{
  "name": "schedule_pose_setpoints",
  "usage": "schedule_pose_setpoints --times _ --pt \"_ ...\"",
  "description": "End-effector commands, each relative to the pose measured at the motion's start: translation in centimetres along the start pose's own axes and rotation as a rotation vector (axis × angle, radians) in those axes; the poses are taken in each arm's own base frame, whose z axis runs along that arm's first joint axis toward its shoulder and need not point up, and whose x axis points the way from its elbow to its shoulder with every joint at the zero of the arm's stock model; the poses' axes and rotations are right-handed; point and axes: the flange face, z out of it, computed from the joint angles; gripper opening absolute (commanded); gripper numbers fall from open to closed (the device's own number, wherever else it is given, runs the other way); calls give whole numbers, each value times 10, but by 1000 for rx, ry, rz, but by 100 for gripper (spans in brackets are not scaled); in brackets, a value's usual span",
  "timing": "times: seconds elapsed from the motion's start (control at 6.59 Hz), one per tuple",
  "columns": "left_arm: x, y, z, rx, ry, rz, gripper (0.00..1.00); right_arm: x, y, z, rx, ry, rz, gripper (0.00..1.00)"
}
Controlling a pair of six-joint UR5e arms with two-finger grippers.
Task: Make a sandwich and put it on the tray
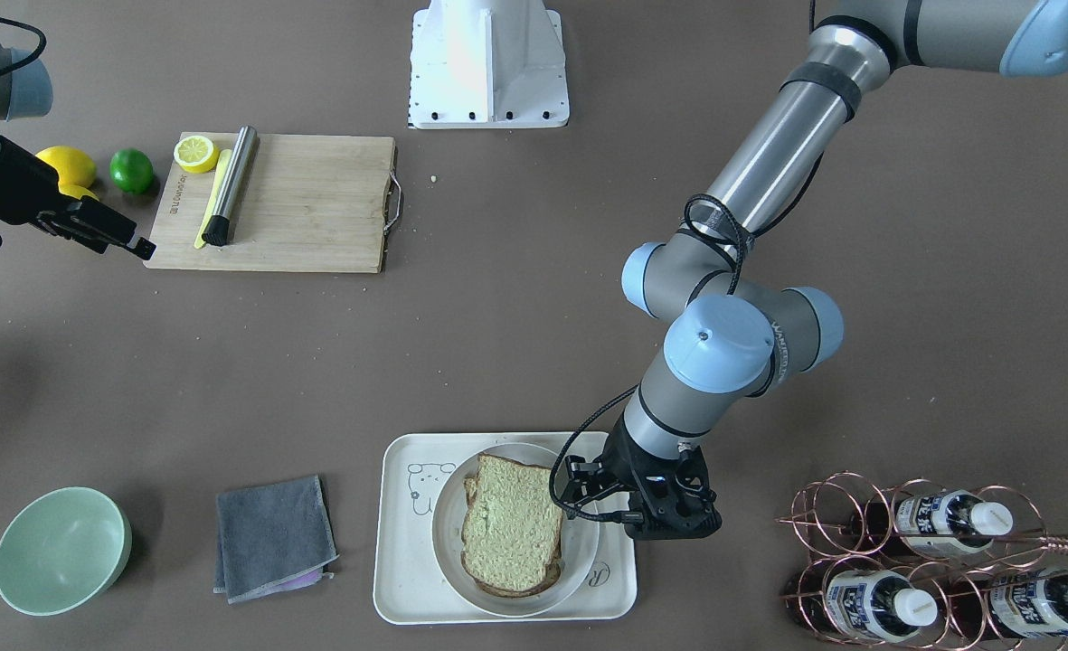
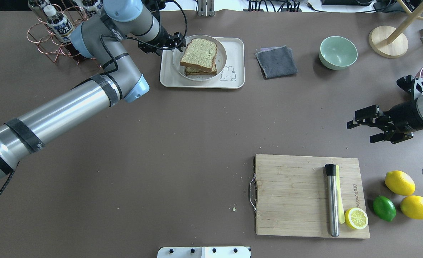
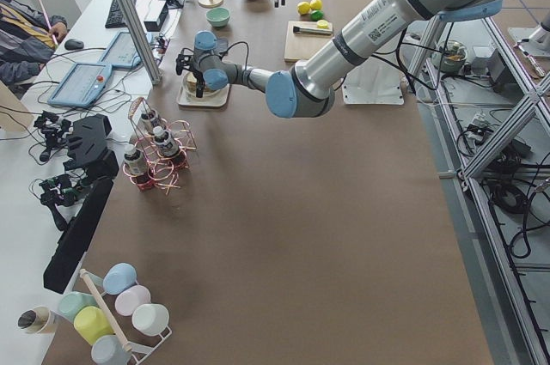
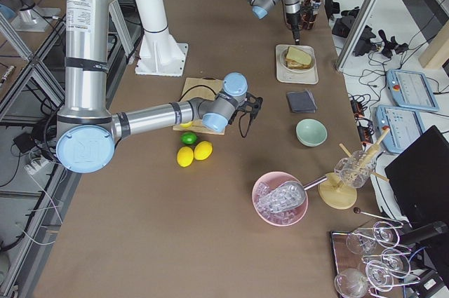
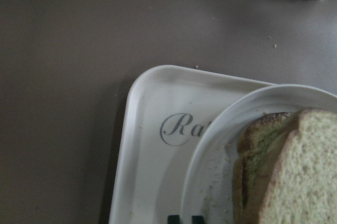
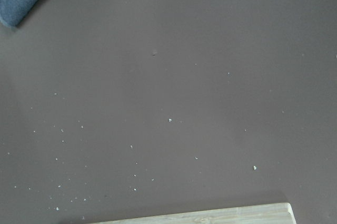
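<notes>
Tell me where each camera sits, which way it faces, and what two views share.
Front-facing: across the table, facing the robot, steeply down; base, left arm, left gripper at tray.
Overhead: behind the robot, forward and down; left arm, right gripper.
Exterior left: table's left end, along it; left arm near.
Exterior right: opposite end; right arm near.
Left wrist: down on sandwich; jaw tips at plate rim.
Right wrist: down on table, board; no body.
Front-facing and overhead share the sandwich on the tray.

Matt brown table [image 2: 182, 143]; smooth cream plastic-looking tray [image 1: 402, 579]; smooth white plate [image 1: 446, 542]; rough, porous bread of the sandwich [image 1: 511, 524]; grained wooden cutting board [image 2: 293, 193], metal handle [image 2: 253, 191]; brushed-metal rod [image 2: 332, 204]; soft grey cloth [image 2: 276, 61]; glossy green bowl [image 2: 338, 61].
</notes>
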Motion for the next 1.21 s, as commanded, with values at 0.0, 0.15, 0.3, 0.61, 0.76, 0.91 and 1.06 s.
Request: schedule_pose_setpoints --times 0.0,0.15,0.3,0.61,0.76,0.91,1.06 --pt "-53 23 -81 -48 -110 123 97 25 -30 -28 61 5 -50 100" --pt "-97 38 -117 -76 -100 139 97 69 -52 -47 93 32 -114 100" --pt "-127 55 -165 -86 -91 215 97 136 -66 -74 125 72 -183 100" --pt "-131 104 -272 -140 -171 292 97 227 -107 -119 136 185 -277 100" --pt "-159 110 -306 -157 -211 359 97 253 -119 -147 121 242 -331 100" --pt "-204 101 -324 -155 -246 408 97 266 -131 -179 112 273 -356 100" --pt "-256 93 -348 -167 -263 451 97 275 -136 -200 108 312 -377 100"
